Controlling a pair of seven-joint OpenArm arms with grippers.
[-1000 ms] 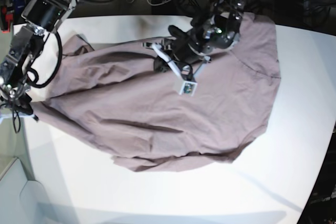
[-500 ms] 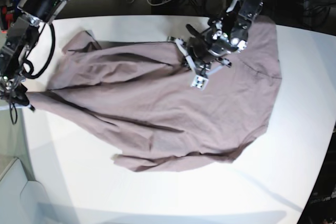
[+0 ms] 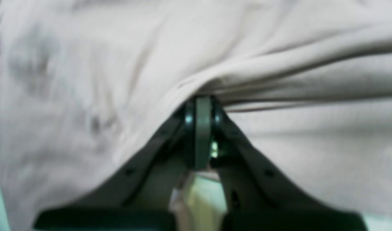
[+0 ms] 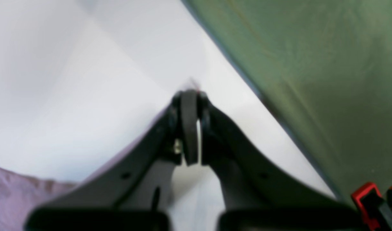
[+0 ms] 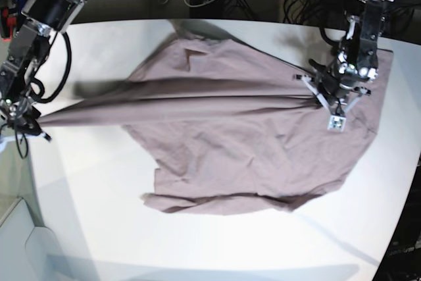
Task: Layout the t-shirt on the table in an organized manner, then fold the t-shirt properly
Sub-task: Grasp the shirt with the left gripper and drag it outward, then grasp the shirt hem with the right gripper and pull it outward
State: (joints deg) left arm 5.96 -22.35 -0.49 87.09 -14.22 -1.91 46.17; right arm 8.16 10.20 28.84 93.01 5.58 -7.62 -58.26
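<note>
Right gripper [image 5: 33, 125] [image 4: 189, 93] first, out at the left rim of the base view: jaws pinched shut on a drawn-out point of the t-shirt [image 5: 230, 143], right at the edge of the table [image 5: 197, 241]. From its own wrist view, tips pressed together with only a sliver of pink showing beyond them, so probably a thin bite of cloth.

Moving across: one long taut ridge of fabric pulled from that corner over the middle of the table, lifted a touch. Rest of the shirt sagging rumpled onto the white top, mostly toward the near side.

Over on the right, left gripper [image 5: 314, 90] [image 3: 202, 102] clenched on the other end of that ridge, fabric bunched tight into its closed tips in the wrist view.

Looks like the laying-out step, nowhere near folding yet. Next up, probably: ease the tension, open the right gripper to release its corner while the left keeps hold, and let the cloth settle flat, then sort out sleeves and hem. Worth watching the left-hand corner, close to sliding off the table edge.

Hard to read: both wrist views blurred. Neckline and sleeves lost among the creases, no telling front from back. Upper part of the left arm cut off at the top of the frame.
</note>
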